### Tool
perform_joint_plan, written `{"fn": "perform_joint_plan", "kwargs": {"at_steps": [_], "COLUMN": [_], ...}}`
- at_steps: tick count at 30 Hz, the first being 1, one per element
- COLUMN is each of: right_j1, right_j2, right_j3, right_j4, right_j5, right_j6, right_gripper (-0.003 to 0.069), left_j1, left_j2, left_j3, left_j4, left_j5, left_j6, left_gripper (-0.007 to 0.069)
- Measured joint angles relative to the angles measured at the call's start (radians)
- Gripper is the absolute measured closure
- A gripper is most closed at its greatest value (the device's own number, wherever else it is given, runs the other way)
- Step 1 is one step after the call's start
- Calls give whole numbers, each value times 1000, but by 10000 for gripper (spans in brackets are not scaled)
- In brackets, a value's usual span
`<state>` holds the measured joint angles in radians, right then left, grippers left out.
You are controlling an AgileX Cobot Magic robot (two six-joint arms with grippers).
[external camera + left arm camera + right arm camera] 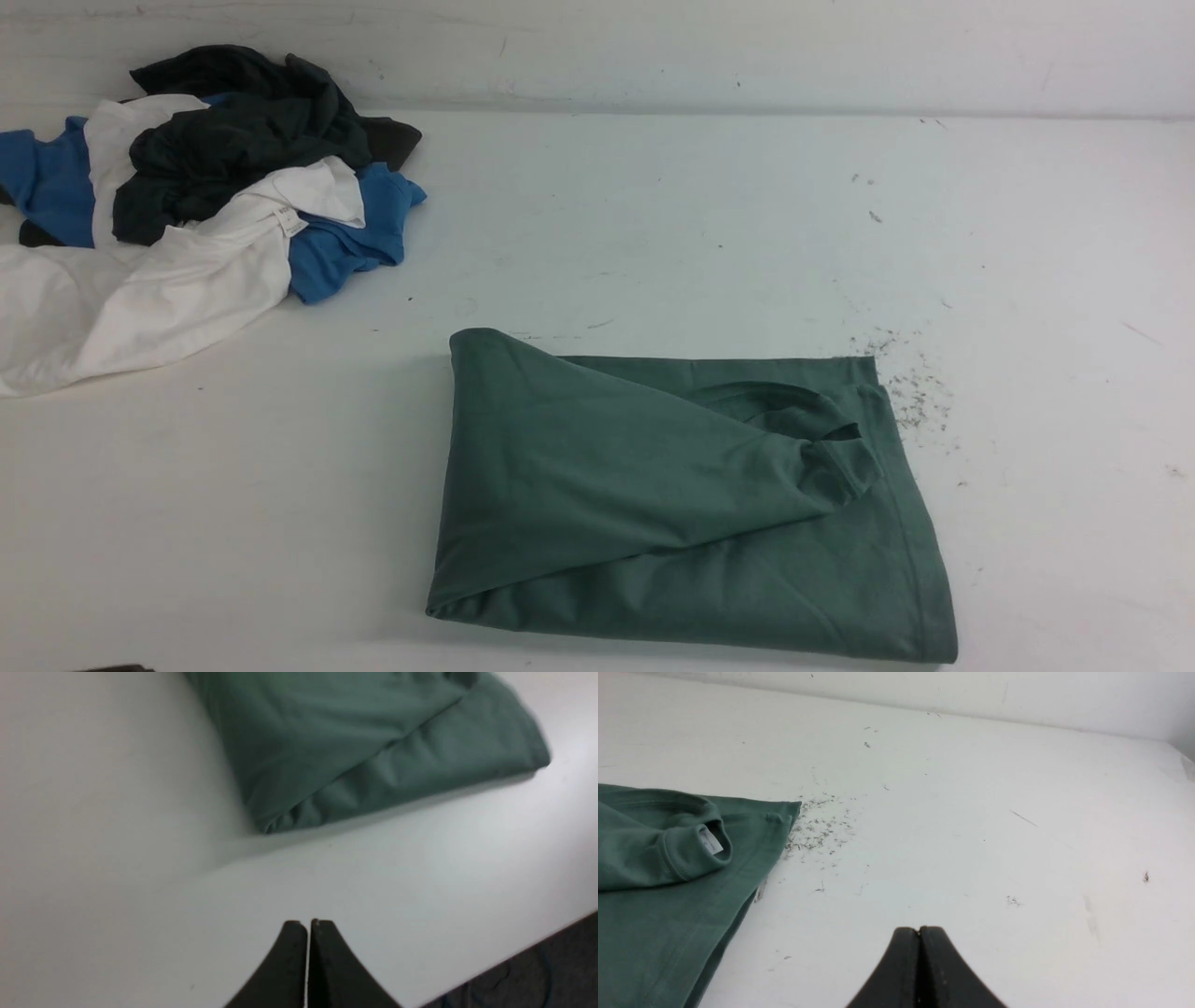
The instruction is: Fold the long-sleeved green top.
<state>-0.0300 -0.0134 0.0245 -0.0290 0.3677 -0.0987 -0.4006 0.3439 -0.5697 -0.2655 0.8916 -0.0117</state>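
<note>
From the front, the top lies folded on the near middle of the white bench, a clothes pile far left; the left wrist view shows the left gripper pressed together, empty, near the top's corner; the right wrist view shows the right gripper likewise closed, empty, beside the top's right edge.

Counter mostly bare. Two obstacles: the green long-sleeved top, folded flat at near centre, and a heap of clothes (dark, white, blue) at far left by the back wall. Wide bare lane btwn heap and top. Whole right side free, only fine dark specks just off the top's far right corner. Left tool and right tool, both closed, sit over bare surface, apart from the top.
</note>
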Motion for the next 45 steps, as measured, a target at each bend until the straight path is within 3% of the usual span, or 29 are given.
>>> {"fn": "perform_joint_plan", "kwargs": {"at_steps": [9, 31, 35, 38, 45], "right_j1": [0, 0, 0, 0, 0], "right_j2": [0, 0, 0, 0, 0], "right_j3": [0, 0, 0, 0, 0], "right_j4": [-1, -1, -1, -1, -4], "right_j5": [0, 0, 0, 0, 0], "right_j6": [-5, -5, -5, -5, -5], "right_gripper": [673, 673, 673, 673, 673], "left_j1": [0, 5, 79, 217, 380], "left_j2": [-57, -58, -99, -179, -308], "left_j3": [0, 75, 209, 354, 575], "left_j4": [95, 137, 143, 163, 199], "left_j5": [-399, -466, -557, -622, -633], "left_j6": [3, 12, 12, 23, 34], "left_gripper": [629, 629, 629, 629, 629]}}
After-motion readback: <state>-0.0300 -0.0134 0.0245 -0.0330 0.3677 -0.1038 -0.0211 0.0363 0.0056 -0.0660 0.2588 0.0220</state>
